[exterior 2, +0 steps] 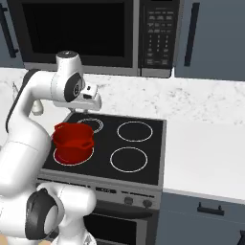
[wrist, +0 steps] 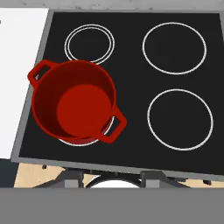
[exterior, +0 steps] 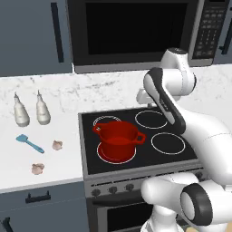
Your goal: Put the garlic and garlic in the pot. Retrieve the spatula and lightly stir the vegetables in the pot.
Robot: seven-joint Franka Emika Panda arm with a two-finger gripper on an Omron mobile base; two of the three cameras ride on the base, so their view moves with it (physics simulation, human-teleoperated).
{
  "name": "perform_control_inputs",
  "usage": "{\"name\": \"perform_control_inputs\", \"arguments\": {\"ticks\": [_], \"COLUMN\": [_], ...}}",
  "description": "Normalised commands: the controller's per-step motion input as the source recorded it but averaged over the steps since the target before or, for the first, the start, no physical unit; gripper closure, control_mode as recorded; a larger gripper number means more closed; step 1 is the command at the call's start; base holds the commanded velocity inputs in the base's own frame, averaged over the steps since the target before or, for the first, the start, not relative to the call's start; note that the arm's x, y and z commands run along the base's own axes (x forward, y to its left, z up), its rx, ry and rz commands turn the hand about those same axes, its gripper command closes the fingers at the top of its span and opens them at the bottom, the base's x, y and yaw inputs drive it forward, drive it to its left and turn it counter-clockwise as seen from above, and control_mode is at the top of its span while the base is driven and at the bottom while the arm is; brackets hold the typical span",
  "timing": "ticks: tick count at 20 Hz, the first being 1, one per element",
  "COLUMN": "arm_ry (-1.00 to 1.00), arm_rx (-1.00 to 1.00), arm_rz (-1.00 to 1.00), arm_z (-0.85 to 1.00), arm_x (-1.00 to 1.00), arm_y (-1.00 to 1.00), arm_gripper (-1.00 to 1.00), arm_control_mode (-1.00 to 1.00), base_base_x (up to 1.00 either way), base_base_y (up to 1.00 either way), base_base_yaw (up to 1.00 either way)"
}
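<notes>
The red pot (exterior: 118,138) (exterior 2: 72,139) stands on the front left burner of the black stove, and in the hand view the pot (wrist: 74,105) is empty inside. Two pinkish garlic bulbs (exterior: 57,145) (exterior: 38,168) lie on the white counter left of the stove. The light-blue spatula (exterior: 29,143) lies a little further left of them. My gripper (exterior: 145,99) (exterior 2: 92,101) (wrist: 110,177) hangs high above the stove's front edge, pointing down, right of and in front of the pot. Its fingertips (wrist: 70,177) are apart with nothing between them.
Two pale bottles (exterior: 20,112) (exterior: 43,109) stand at the back of the left counter. A microwave (exterior: 131,31) hangs above the stove. Three more burners (wrist: 175,48) are bare. White counter (exterior 2: 206,153) stretches right of the stove.
</notes>
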Motion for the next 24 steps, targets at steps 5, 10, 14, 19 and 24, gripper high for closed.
{"name": "perform_control_inputs", "arguments": {"ticks": [5, 10, 14, 19, 24], "arm_ry": [0.03, 0.00, 0.00, 0.00, 0.09], "arm_rx": [-0.01, 0.00, 0.00, 0.00, -0.07], "arm_rz": [0.00, 0.00, 0.00, 0.00, 0.00], "arm_z": [-0.10, 0.00, 0.00, 0.00, -0.52], "arm_x": [0.00, 0.00, 0.00, 0.00, 0.00], "arm_y": [0.27, 0.00, 0.00, 0.00, 0.00], "arm_gripper": [-1.00, -1.00, -1.00, -1.00, -1.00], "arm_control_mode": [1.00, 1.00, 1.00, 1.00, -1.00], "base_base_x": [0.00, 0.00, 0.07, 0.16, 0.00], "base_base_y": [0.40, 1.00, 0.99, 0.58, 0.00], "base_base_yaw": [-0.01, -0.06, -0.06, -0.01, 0.00]}}
